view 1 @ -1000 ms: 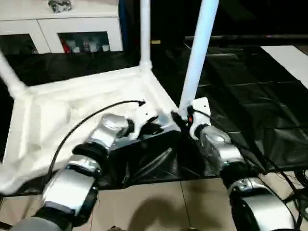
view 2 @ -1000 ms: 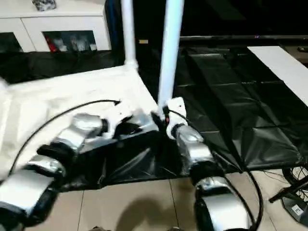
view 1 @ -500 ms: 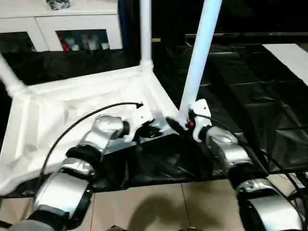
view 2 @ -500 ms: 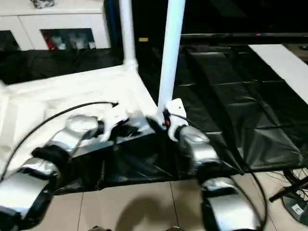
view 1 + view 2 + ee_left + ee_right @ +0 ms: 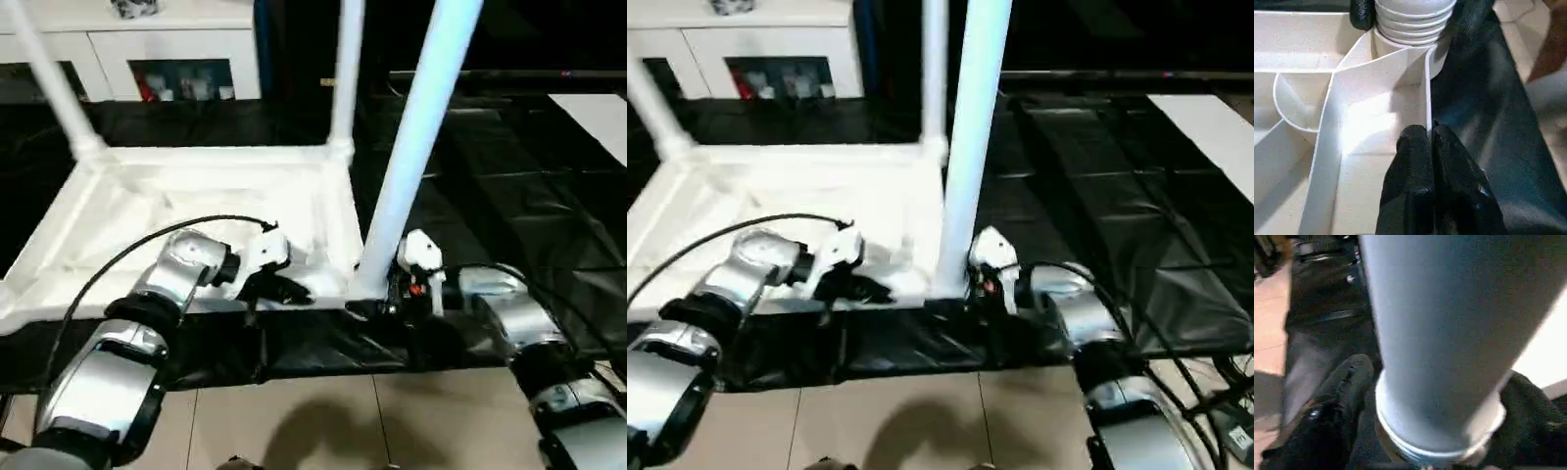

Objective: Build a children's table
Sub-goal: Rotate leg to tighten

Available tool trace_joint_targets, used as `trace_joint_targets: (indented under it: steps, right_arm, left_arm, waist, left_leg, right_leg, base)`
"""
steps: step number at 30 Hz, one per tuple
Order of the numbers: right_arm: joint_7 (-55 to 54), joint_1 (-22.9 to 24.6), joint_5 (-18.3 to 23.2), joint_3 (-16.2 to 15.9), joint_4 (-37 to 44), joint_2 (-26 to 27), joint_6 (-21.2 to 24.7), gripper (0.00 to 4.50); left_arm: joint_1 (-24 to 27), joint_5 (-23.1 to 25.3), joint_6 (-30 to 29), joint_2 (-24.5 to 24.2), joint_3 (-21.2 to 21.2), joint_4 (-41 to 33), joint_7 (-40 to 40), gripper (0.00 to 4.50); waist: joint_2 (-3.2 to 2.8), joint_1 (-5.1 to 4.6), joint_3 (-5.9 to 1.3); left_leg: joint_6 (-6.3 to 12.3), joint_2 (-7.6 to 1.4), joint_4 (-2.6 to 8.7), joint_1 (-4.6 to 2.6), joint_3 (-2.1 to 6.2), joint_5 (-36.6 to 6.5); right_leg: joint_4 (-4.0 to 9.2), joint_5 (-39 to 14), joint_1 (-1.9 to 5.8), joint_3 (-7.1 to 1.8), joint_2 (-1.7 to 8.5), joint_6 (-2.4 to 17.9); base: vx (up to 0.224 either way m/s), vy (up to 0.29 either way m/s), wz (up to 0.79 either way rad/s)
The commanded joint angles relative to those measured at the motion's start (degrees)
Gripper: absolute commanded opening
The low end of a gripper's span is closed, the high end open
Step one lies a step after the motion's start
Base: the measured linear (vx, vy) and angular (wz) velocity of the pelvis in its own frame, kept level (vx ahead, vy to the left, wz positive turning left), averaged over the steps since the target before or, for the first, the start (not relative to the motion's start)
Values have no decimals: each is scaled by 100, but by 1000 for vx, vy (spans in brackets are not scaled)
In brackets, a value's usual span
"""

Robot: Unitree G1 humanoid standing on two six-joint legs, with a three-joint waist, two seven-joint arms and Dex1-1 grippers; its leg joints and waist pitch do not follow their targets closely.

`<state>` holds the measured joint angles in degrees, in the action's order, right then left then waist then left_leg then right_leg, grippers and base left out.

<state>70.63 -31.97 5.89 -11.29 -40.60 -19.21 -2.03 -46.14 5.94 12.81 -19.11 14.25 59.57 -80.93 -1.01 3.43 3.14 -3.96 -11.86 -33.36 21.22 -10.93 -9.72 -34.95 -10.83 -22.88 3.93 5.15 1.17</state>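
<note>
The children's table lies upside down: its white tabletop (image 5: 196, 186) rests on a black sheet with legs standing up in the corner sockets. The near right leg (image 5: 411, 147) rises from the corner closest to me. Two more legs stand at the far right (image 5: 345, 69) and far left (image 5: 54, 83). My left gripper (image 5: 294, 291) is shut on the tabletop's thin near rim (image 5: 1426, 88), just beside that corner socket. My right gripper (image 5: 377, 305) straddles the near right leg's base (image 5: 1440, 421), and its fingers (image 5: 1349, 382) stand open on either side of the tube.
The black sheet (image 5: 509, 176) covers the work surface and ends near me at a tan tiled floor (image 5: 323, 421). A white cabinet (image 5: 176, 39) stands behind. A flat white board (image 5: 598, 117) lies at the far right. A black cable (image 5: 127, 255) loops over my left forearm.
The tabletop has swung round so that its near rim now runs straight across in front of me. Its near right corner and both grippers have come nearer to me with it.
</note>
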Motion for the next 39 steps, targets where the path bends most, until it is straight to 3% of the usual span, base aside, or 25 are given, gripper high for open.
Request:
trace_joint_targets:
  steps: [1, 10, 12, 16, 17, 18, 21, 26, 31, 32, 34, 36, 39]
  right_arm:
    - [286, 141, -131, -342, 12, 59, 160, 331]
    - [379, 283, 76, -287, 307, 111, 557, 283]
    - [-65, 293, 94, -116, 247, 259, 662, 278]
    - [-1786, 141, -150, 264, -190, 686, 584, 275]
    - [-2663, 16, -222, 460, -464, 905, 596, 274]
    - [-2663, 16, -222, 460, -464, 905, 596, 274]
    - [-3996, -211, -319, 665, -925, 1291, 520, 274]
    - [-5339, -572, -552, 730, -1444, 1779, 300, 274]
    - [-5501, -757, -551, 814, -1680, 1859, 160, 274]
    - [-5372, -841, -388, 957, -1742, 1884, 119, 329]
    - [-5120, -942, -216, 1090, -1780, 1871, 33, 343]
    - [-4989, -968, -240, 1052, -1793, 1820, -34, 366]
    - [-4658, -934, -267, 951, -1738, 1704, -127, 385]
  left_arm:
    - [-16, 93, 70, 43, 177, -41, -173, 0]
    - [-2, 32, 26, 15, 119, -35, -230, 0]
    - [14, -5, -84, 66, 94, -61, -175, 0]
    - [-49, 197, -345, 220, 66, 5, 765, 0]
    - [-133, 240, -506, 354, -11, 99, 1315, 0]
    - [-133, 240, -506, 354, -11, 99, 1315, 0]
    - [-248, 286, -785, 681, -76, 141, 2076, 0]
    - [-265, 341, -949, 1117, -47, 63, 2726, 0]
    - [-242, 389, -928, 1181, -17, 44, 2827, 0]
    - [-239, 391, -945, 1181, -19, 45, 2846, 0]
    - [-225, 398, -933, 1112, -26, 30, 2830, 0]
    - [-209, 411, -869, 1041, -22, 14, 2784, 0]
    - [-182, 392, -762, 938, -5, 5, 2590, 0]
  waist:
    - [0, -11, -362]
    - [4, -3, -371]
    - [9, -2, -365]
    - [7, -54, -320]
    - [-9, -127, -296]
    - [-5, -158, -291]
    - [-13, -233, -284]
    - [-38, -294, -317]
    - [-35, -332, -330]
    - [-41, -326, -336]
    - [-34, -324, -346]
    - [-26, -295, -352]
    - [-23, -280, -368]
  left_leg:
    - [320, -163, 397, -73, 46, -1625]
    - [314, -162, 392, -83, 37, -1515]
    - [304, -162, 396, -77, 37, -1515]
    - [97, -148, 433, -98, 63, -1898]
    - [-76, -138, 439, -158, 99, -2218]
    - [-118, -125, 439, -163, 103, -2280]
    - [-129, -112, 456, -140, 151, -2423]
    - [-78, -105, 473, -138, 136, -2458]
    - [26, -94, 460, -118, 104, -2419]
    - [52, -93, 455, -114, 97, -2365]
    - [110, -101, 450, -100, 93, -2270]
    - [138, -109, 438, -127, 70, -2195]
    - [194, -112, 437, -84, 69, -1977]
  right_leg:
    - [461, -1280, 272, -236, 297, 1392]
    - [446, -1110, 270, -237, 288, 1431]
    - [447, -1153, 271, -239, 294, 1418]
    - [528, -2066, 232, -231, 313, 1168]
    - [584, -2682, 162, -224, 323, 1002]
    - [603, -2828, 151, -219, 318, 946]
    - [666, -3210, 156, -190, 333, 725]
    - [672, -2603, 148, -185, 296, 849]
    - [625, -2097, 165, -214, 284, 1063]
    - [623, -2037, 175, -218, 290, 1085]
    - [603, -1919, 196, -218, 291, 1152]
    - [607, -1779, 170, -230, 291, 1206]
    - [562, -1514, 221, -228, 292, 1261]
  base:
    - [0, 0, 0]
    - [0, 0, 0]
    - [0, 0, 0]
    - [0, 0, 0]
    - [0, 0, 0]
    - [0, 0, 0]
    - [0, 0, 0]
    - [0, 0, 0]
    - [0, 0, 0]
    - [0, 0, 0]
    - [0, 0, 0]
    - [0, 0, 0]
    - [0, 0, 0]
